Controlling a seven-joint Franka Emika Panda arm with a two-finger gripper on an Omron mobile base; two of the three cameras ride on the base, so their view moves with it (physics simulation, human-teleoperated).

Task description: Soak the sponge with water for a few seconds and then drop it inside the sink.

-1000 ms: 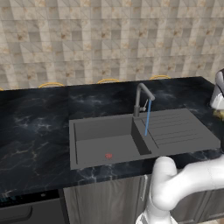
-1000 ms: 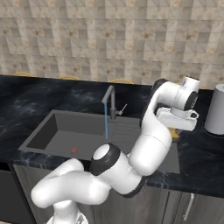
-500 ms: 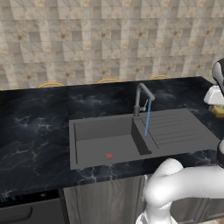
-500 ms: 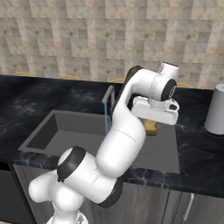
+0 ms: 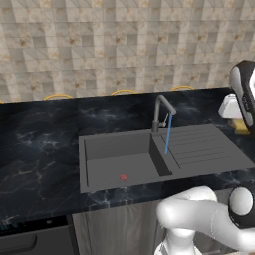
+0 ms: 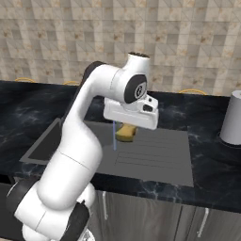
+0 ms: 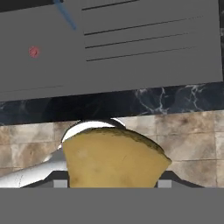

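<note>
Sponge (image 6: 125, 133): yellow-brown block, rounded edges, raised above the ribbed drainboard, at about 3 o'clock from the stream and well clear of it; they do not touch. Water (image 5: 168, 133): thin, straight, light-blue stream running from the grey curved faucet's spout down to the seam between basin and drainboard. Sink (image 5: 114, 169): dark grey rectangular recess, deep basin at 9 o'clock of the faucet, ribbed drainboard at 3 o'clock, small red spot on the basin floor.

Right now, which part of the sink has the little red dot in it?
The deep basin of the sink, left of the faucet, holds the red dot; the ribbed drainboard has none.
</note>
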